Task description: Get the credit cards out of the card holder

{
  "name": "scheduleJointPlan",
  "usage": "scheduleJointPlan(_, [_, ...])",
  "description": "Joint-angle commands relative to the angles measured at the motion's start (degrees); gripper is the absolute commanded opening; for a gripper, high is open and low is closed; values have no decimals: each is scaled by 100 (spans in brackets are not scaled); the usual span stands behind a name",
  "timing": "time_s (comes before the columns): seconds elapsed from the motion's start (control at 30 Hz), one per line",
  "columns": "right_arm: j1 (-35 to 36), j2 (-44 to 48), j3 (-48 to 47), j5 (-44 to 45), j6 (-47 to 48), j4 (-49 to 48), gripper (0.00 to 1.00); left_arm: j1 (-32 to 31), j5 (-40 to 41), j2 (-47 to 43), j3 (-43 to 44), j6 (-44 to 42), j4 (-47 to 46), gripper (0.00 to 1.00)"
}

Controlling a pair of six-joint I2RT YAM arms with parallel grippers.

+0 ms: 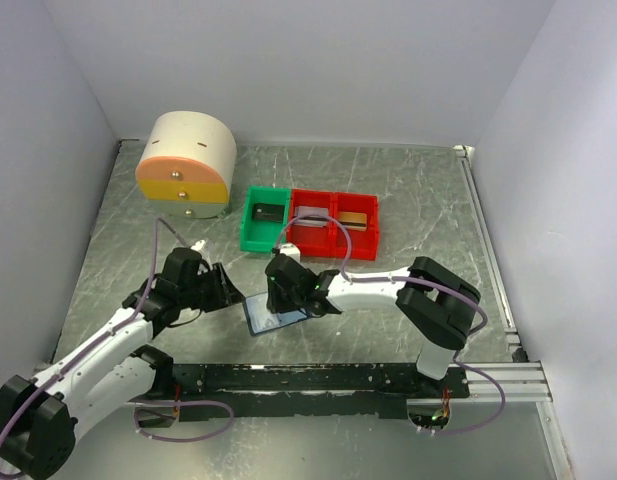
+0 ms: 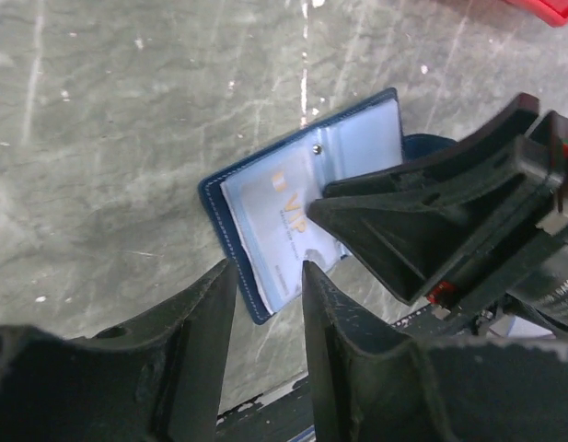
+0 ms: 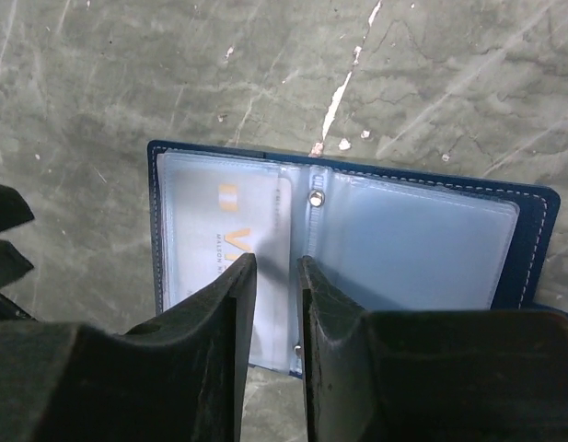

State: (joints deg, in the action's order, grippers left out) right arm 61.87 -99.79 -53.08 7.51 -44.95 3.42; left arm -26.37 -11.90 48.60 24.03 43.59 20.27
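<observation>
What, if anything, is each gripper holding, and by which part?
The left gripper holds nothing, its jaws open near the card holder. The right gripper is nearly shut at the inner edge of the credit card; whether it pinches it cannot be told.

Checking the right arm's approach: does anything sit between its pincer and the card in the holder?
Only the clear sleeve of the card holder, lying over the VIP card; the right pincer is poised directly over it.

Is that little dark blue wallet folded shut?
No, the dark navy bifold card holder lies open, its clear pockets showing a pale gold-lettered card.
</observation>
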Motion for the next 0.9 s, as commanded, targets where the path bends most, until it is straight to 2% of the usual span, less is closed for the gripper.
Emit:
scheduleJointPlan(0.0, [-145,-19,143,-464,-257,-579,25,-105,-670,-12,-169,181,-835,45])
scheduleJointPlan(0.2, [-194,-265,33,-482,-335,-531,25,-313,-596,471,-295,101,-956,42])
scheduleJointPlan(0.4, [-303,-232,262,-836,-426,-1018,19,-457,-290,988,-427,59,-1022,34])
scheduleJointPlan(0.53, [-331,-229,341,-1080,-422,-1270,19,-556,-169,1114,-557,113,-1207,28])
scheduleJointPlan(0.7, [-342,-244,376,-1275,-431,-1434,21,-640,231,1252,-480,62,-1009,22])
scheduleJointPlan(0.87, [-347,-257,375,-1559,-363,-1603,21,-680,228,1224,-481,104,-1076,17])
